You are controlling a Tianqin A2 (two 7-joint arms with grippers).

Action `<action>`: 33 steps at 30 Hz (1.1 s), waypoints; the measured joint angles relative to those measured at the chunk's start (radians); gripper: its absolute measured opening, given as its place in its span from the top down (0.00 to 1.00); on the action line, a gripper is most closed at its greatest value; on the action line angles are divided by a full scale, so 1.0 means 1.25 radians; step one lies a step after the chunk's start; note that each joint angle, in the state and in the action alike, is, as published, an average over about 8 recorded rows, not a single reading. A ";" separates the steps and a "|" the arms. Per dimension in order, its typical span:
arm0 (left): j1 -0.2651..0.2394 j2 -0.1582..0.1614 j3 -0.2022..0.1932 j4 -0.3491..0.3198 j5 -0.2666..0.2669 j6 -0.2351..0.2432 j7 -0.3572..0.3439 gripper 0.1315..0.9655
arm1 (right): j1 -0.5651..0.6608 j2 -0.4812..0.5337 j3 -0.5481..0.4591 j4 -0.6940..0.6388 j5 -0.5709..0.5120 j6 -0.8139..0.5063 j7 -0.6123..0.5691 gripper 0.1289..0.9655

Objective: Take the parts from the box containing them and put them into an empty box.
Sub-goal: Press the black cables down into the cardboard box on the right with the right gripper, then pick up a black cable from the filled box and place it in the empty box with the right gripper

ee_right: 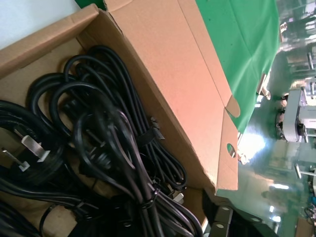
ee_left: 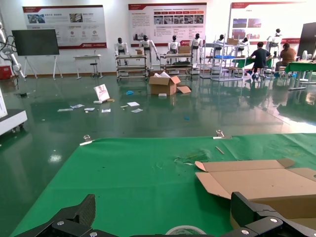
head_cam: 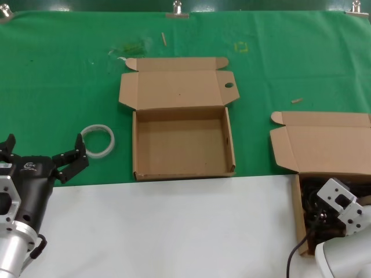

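Observation:
The parts, black power cords (ee_right: 113, 143) coiled in bundles, fill the cardboard box containing them (head_cam: 316, 145) at the right; they also show in the head view (head_cam: 313, 200). My right gripper (ee_right: 163, 222) is down inside this box among the cords and closing. One finger (ee_right: 222, 217) stands by the box wall; the other is hidden in the cords. The empty box (head_cam: 182, 142) lies open at the table's middle, and its lid flap has a round hole (head_cam: 229, 86). My left gripper (head_cam: 45, 149) is open and empty at the left, away from both boxes.
A white translucent ring (head_cam: 97, 141) lies on the green cloth just beyond my left gripper and also shows in the left wrist view (ee_left: 185, 230). The near part of the table is white (head_cam: 174, 231). The right box's side flap also has a hole (ee_right: 231, 148).

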 joint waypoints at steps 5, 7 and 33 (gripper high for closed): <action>0.000 0.000 0.000 0.000 0.000 0.000 0.000 0.00 | -0.002 0.000 -0.006 0.001 0.001 0.001 0.003 0.61; 0.000 0.000 0.000 0.000 0.000 0.000 0.000 0.00 | -0.002 0.000 -0.007 0.001 0.002 0.001 0.004 0.66; 0.000 0.000 0.000 0.000 0.000 0.000 0.000 0.00 | 0.017 0.000 -0.069 0.091 -0.023 0.031 0.034 0.91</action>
